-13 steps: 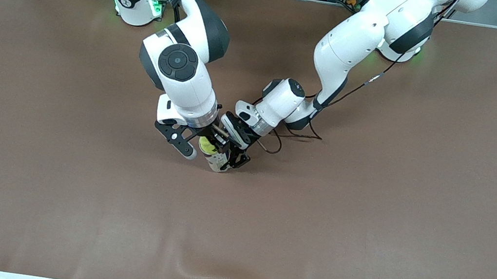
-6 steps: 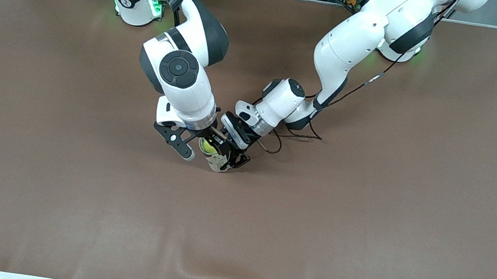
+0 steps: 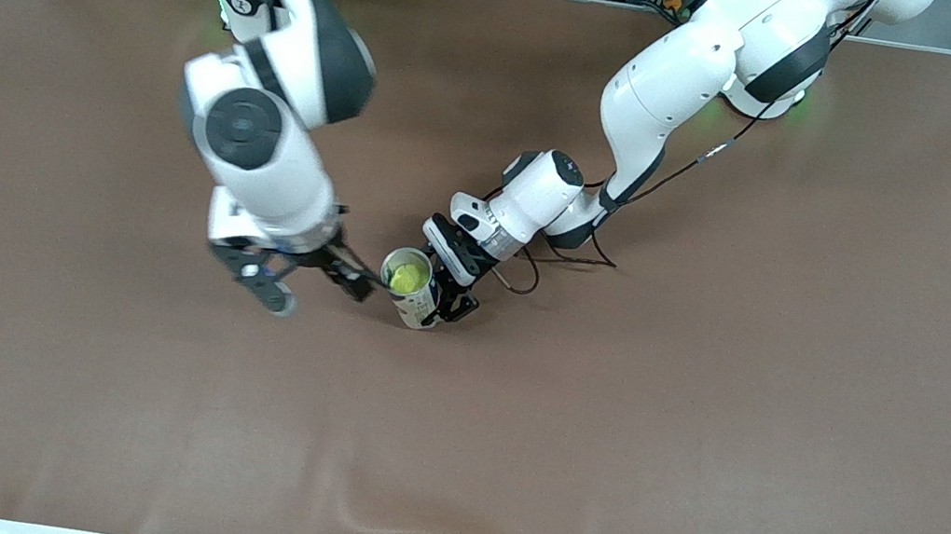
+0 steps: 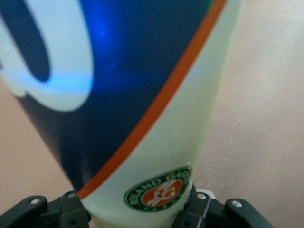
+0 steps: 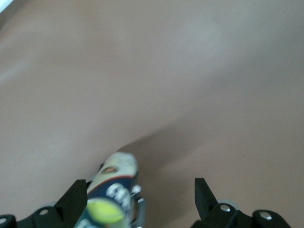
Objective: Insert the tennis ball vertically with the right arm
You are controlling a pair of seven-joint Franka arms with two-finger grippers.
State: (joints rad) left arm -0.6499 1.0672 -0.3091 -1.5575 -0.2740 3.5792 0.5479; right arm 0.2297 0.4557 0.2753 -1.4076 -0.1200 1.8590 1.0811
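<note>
A yellow-green tennis ball (image 3: pixel 406 275) sits inside the open top of an upright white and blue ball can (image 3: pixel 416 303), near the middle of the table. My left gripper (image 3: pixel 444 302) is shut on the can's lower part, and the can (image 4: pixel 142 95) fills the left wrist view between the black fingers (image 4: pixel 202 211). My right gripper (image 3: pixel 312 291) hangs open and empty beside the can, toward the right arm's end of the table. The right wrist view shows its spread fingers (image 5: pixel 205 194), with the can (image 5: pixel 118 178) and the ball (image 5: pixel 104 211) just inside one of them.
The brown table mat (image 3: pixel 699 413) spreads wide on all sides of the can. A dark cable (image 3: pixel 566 260) from the left arm lies on the mat beside the left wrist. The arm bases stand along the edge farthest from the front camera.
My right gripper has opened, left the ball in the can and swung away toward the right arm's end of the table. The left arm and the can have not moved.
</note>
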